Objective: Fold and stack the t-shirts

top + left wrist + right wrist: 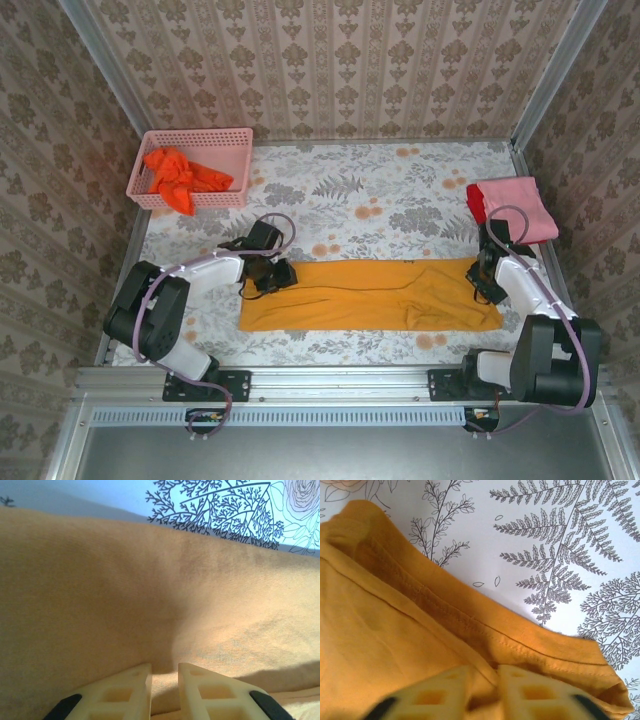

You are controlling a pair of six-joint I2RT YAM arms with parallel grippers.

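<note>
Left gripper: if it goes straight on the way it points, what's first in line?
The golden-yellow t-shirt: its cloth sits between the fingertips of the left gripper and rises just ahead. The leaf-print table cover comes only beyond; depth unclear.

Table: white cover with grey fern and leaf print, scattered orange flower blotches. Pink lattice basket stands at far-left corner. Golden-yellow tee lies flat across near-middle as long left-to-right strip, some wrinkles toward right end, stitched hem along far-right edge. Red tee folded at far-right corner, only its left edge showing. Pink tee stacked on top. Both well apart from yellow strip.
</note>
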